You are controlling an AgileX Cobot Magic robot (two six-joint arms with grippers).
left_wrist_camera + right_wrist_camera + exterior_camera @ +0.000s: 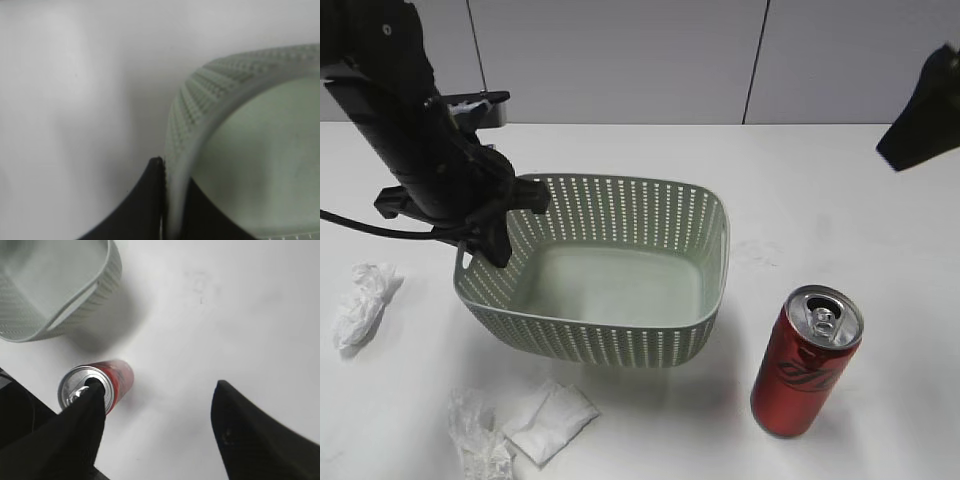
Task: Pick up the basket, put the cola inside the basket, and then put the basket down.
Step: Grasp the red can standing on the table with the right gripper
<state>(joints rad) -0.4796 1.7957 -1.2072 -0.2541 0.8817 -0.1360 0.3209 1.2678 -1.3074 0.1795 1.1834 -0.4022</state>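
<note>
The pale green slotted basket (pixel 620 345) is tilted, its left end raised off the white table. My left gripper (pixel 495 245) is shut on the basket's left rim; in the left wrist view the jaws (pixel 172 172) pinch the rim (pixel 190 115) between them. The basket is empty. The red cola can (pixel 805 362) stands upright on the table to the right of the basket. My right gripper (pixel 157 390) is open and empty, high above the table; the can (pixel 117 377) shows beside its left finger. Only a dark part of that arm (pixel 920 115) shows in the exterior view.
Crumpled white tissues lie on the table: one at the left (pixel 362 303), two at the front left (pixel 480 435) (pixel 552 420). The basket's corner shows in the right wrist view (pixel 60 295). A grey panelled wall stands behind the table.
</note>
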